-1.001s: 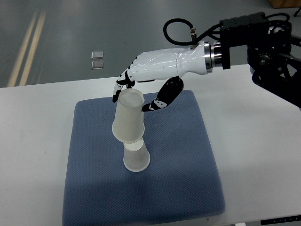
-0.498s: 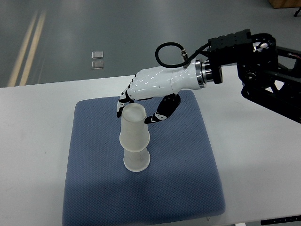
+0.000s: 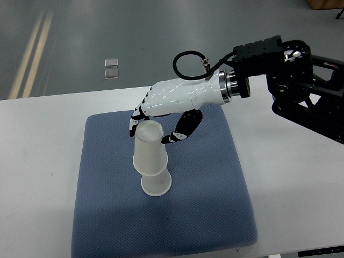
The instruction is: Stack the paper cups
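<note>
From my remote station I look down on a white table (image 3: 301,188) that fills the lower part of the view, with grey floor (image 3: 134,32) beyond its far edge. Centred on the table lies a blue padded mat (image 3: 209,204), the landmark for everything else here. The black right arm (image 3: 301,91) enters from the right edge and reaches across the mat's far right corner, a looped black cable (image 3: 188,59) arching over its wrist. The white right hand (image 3: 169,110) hangs above the far half of the mat, fingers curled loosely downward and thumb swung under, bracketing the top of the upper paper cup (image 3: 149,148). Its dark fingertips (image 3: 134,121) sit at the cup's far left rim and the thumb tip is just beside the rim's right side; I cannot tell whether they press on the cup or stand slightly clear. The upper paper cup stands upside down near the middle of the mat, slightly left of centre, tilted a little, seated over the lower paper cup (image 3: 156,184), which rests on the mat with its wide rim down. Two small pale squares (image 3: 111,69) lie on the floor, well beyond the mat's far left corner
</note>
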`<state>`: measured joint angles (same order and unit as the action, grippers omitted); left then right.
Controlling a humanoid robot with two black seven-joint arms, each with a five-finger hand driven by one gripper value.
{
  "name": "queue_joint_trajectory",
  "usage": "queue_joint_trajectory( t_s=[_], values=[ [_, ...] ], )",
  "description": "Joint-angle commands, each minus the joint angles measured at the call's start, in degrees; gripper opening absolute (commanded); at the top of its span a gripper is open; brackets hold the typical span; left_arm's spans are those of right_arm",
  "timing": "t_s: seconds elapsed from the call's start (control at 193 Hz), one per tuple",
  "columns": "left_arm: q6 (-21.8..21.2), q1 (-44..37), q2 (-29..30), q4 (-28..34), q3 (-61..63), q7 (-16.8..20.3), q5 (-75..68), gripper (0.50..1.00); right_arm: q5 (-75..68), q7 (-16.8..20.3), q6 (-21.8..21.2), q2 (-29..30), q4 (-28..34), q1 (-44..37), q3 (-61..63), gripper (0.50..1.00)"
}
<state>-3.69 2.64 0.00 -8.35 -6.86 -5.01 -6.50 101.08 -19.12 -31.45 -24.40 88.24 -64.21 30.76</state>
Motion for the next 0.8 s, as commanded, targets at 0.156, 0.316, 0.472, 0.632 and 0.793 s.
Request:
queue_joint_trajectory(
  t_s=[0.156, 0.316, 0.472, 0.632, 0.793],
  values=[
    [0.00, 0.00, 0.00, 0.00, 0.00, 0.00, 0.00, 1.000, 0.44, 0.40, -0.01, 0.40, 0.00, -0.04, -0.44, 0.613],
    [0.00, 0.00, 0.00, 0.00, 0.00, 0.00, 0.00, 1.000, 1.58, 0.40, 0.25, 0.75, 0.09, -0.04, -0.88, 0.613],
    [0.00, 0.00, 0.00, 0.00, 0.00, 0.00, 0.00, 1.000, 3.43, 0.31, 0.43, 1.19, 0.09, 0.49, -0.96, 0.613],
    [0.00, 0.00, 0.00, 0.00, 0.00, 0.00, 0.00, 1.000, 4.30, 0.31, 0.43, 1.55, 0.09, 0.84, -1.05, 0.613],
    [0.00, 0.00, 0.00, 0.00, 0.00, 0.00, 0.00, 1.000, 4.57, 0.31, 0.43, 1.55, 0.00, 1.19, -1.23, 0.613]
  ],
)
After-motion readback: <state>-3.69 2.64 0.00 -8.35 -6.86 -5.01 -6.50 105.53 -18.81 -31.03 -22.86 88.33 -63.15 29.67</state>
